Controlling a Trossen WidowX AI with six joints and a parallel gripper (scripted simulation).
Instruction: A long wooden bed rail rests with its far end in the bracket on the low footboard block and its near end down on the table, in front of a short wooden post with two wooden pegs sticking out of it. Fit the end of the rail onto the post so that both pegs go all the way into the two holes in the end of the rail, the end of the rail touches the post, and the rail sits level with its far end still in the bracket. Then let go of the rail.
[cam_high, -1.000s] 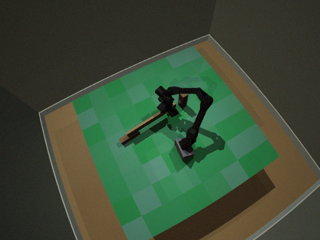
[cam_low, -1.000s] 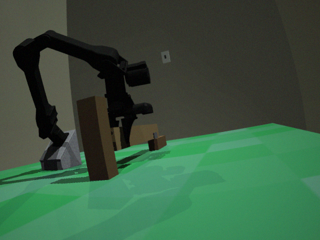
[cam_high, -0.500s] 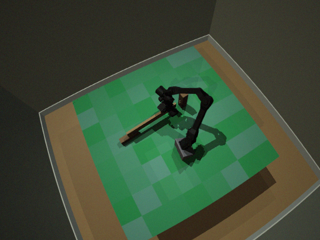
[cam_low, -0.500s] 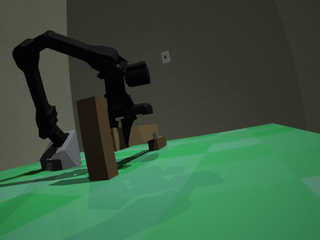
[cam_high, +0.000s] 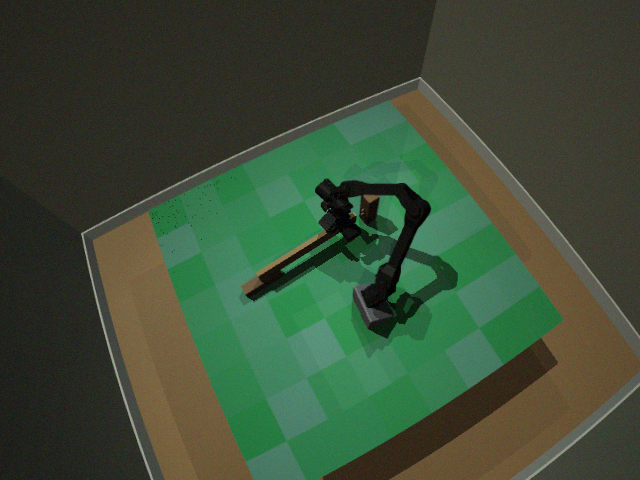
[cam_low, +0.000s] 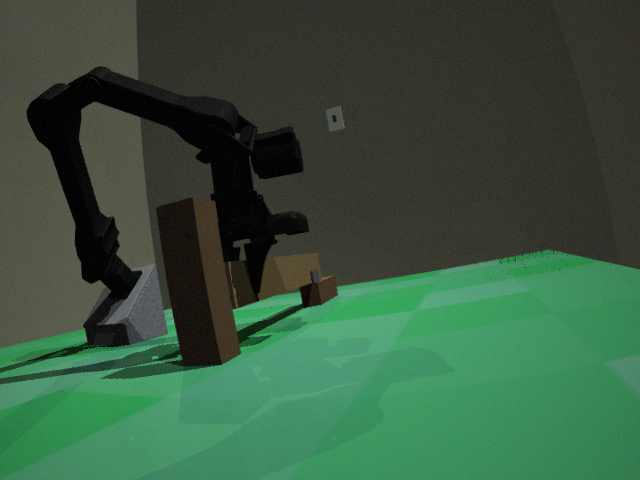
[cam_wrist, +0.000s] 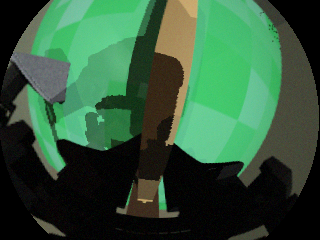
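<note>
The long wooden rail (cam_high: 297, 253) (cam_low: 292, 271) (cam_wrist: 175, 40) has its far end at the bracket (cam_low: 314, 275) on the low footboard block (cam_high: 252, 287) (cam_low: 328, 290). My gripper (cam_high: 342, 227) (cam_low: 253, 281) (cam_wrist: 154, 136) is shut on the rail near its near end, pointing down with a finger on each side. The rail stands clear of the table and looks roughly level. The upright post (cam_high: 369, 209) (cam_low: 196, 284) is just beyond the near end, with a small gap in the top view. Its pegs (cam_high: 362, 211) show as tiny light spots facing the rail. The holes are hidden; peg alignment cannot be told.
The arm's grey base (cam_high: 373, 312) (cam_low: 142, 304) (cam_wrist: 47, 77) stands to one side of the rail. The arm arches over from it, past the post. The green checkered mat (cam_high: 305, 408) (cam_low: 465, 403) lies under everything, with shadows of arm and rail across it.
</note>
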